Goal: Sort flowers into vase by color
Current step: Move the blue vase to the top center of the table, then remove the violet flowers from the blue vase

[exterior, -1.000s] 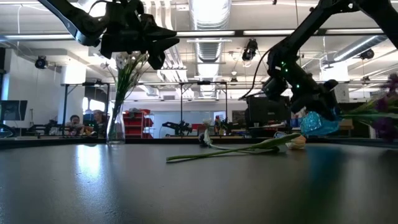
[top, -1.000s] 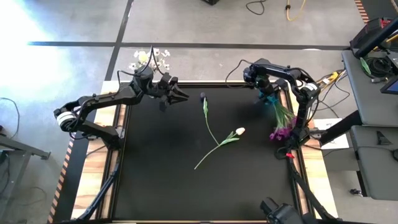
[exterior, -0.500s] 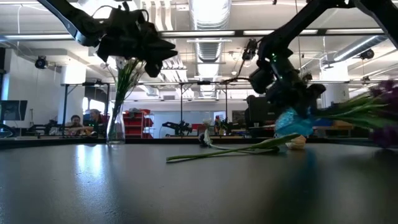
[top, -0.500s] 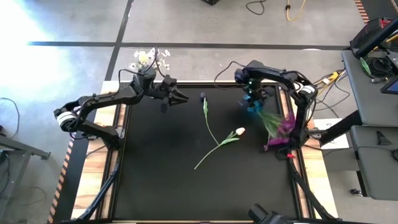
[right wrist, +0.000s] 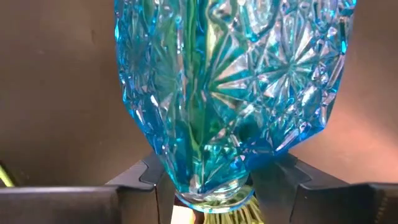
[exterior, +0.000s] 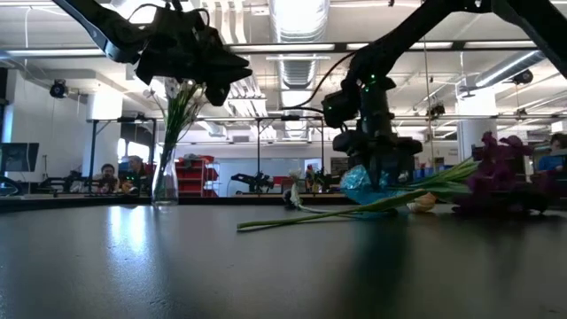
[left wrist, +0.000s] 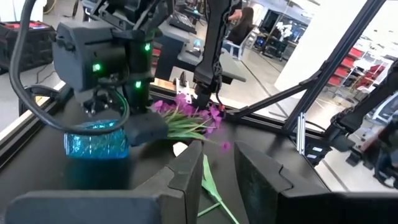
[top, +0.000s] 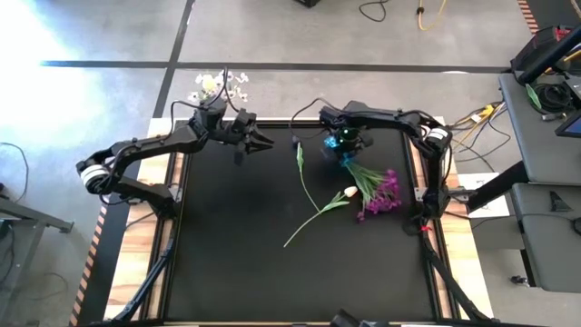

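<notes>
Magenta-purple flowers (top: 381, 193) spill from a blue cut-glass vase (top: 343, 148) tipped nearly flat over the table (top: 227, 254), right of centre in the high view. The right gripper (top: 342, 141) clamps that vase at its neck. A cream tulip (top: 349, 192) and a dark bud stem (top: 299, 154) lie mid-table. At upper left, the left gripper (top: 257, 140) hovers, fingers narrowly parted, empty, beside a clear vase of white blossoms (top: 218, 84).

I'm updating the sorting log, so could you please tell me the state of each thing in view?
Blue vase: tipped over, gripped by right pincer.
Magenta flowers: in blue vase, blooms lying low.
Cream tulip: flat on table.
Clear vase: upright, holding white flowers.
Left pincer: raised, empty.
</notes>
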`<move>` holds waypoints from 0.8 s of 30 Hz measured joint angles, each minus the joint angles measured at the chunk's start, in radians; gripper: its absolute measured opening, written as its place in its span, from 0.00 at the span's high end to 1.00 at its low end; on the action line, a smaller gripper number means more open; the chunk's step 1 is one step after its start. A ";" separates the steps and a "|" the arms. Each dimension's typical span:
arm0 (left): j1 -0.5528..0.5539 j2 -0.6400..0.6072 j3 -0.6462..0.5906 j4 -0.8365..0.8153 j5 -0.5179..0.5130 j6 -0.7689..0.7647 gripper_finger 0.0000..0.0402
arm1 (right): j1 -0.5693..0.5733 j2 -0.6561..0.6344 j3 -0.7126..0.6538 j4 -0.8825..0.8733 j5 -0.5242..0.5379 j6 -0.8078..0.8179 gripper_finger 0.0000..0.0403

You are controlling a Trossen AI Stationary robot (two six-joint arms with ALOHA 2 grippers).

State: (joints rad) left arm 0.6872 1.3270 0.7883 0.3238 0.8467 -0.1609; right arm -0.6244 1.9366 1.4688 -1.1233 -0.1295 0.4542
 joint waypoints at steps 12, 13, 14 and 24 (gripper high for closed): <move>0.000 -0.020 0.000 -0.048 0.000 -0.004 0.80 | 0.067 0.075 0.132 -0.023 0.088 -0.013 0.34; 0.000 -0.020 0.000 -0.047 0.000 -0.004 0.80 | 0.069 0.065 0.143 -0.029 0.089 -0.013 0.31; 0.000 -0.020 0.000 -0.048 0.000 -0.004 0.80 | 0.071 0.051 0.151 -0.031 0.090 -0.014 0.28; 0.000 -0.023 0.000 -0.051 0.000 -0.001 0.80 | 0.077 -0.009 0.261 -0.072 0.130 -0.045 0.20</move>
State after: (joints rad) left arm 0.6872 1.3039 0.7883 0.2733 0.8471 -0.1616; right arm -0.5475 1.9274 1.7295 -1.1951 0.0007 0.4089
